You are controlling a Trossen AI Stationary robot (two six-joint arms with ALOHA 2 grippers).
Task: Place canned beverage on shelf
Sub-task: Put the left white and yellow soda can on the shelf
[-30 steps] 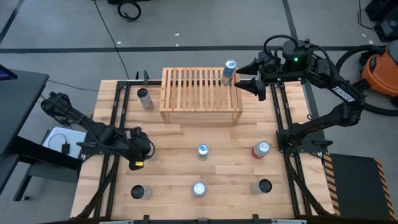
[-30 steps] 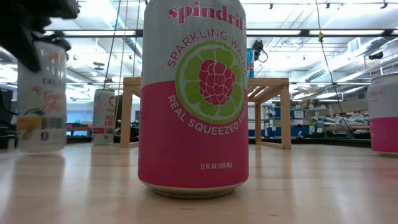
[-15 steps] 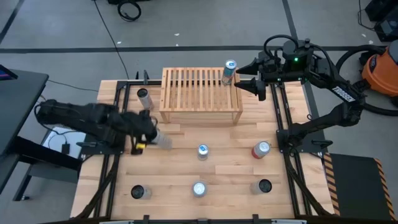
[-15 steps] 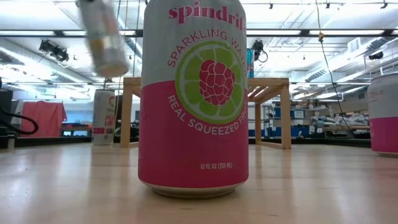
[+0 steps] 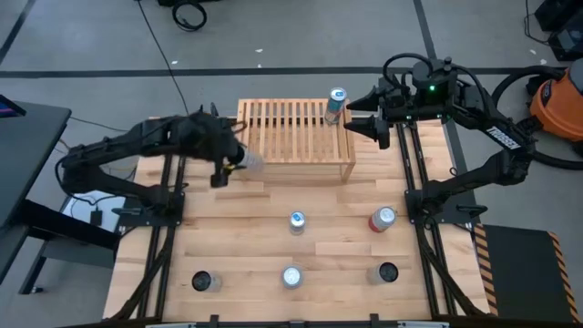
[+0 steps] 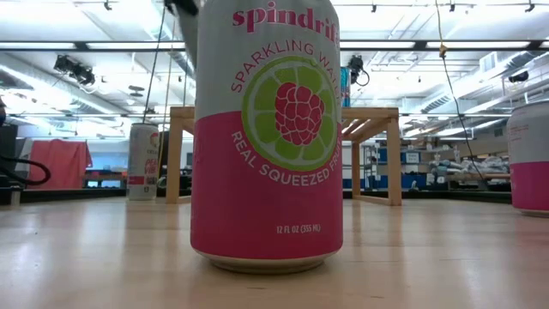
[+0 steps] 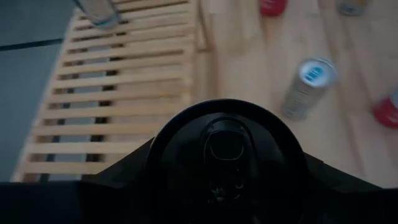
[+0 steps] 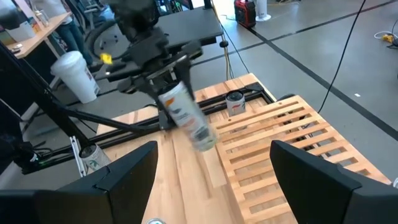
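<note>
Left claw gripped a tilted can, blurred and hard to read, beside the shelf's front left corner. Farther back, right claw waited open beside another can on the shelf.

I worked in a large lab or workshop hall: bare concrete floor with cables, long ceiling light strips, stocked storage racks beyond my wooden table, and an orange shop vacuum beside it.
</note>
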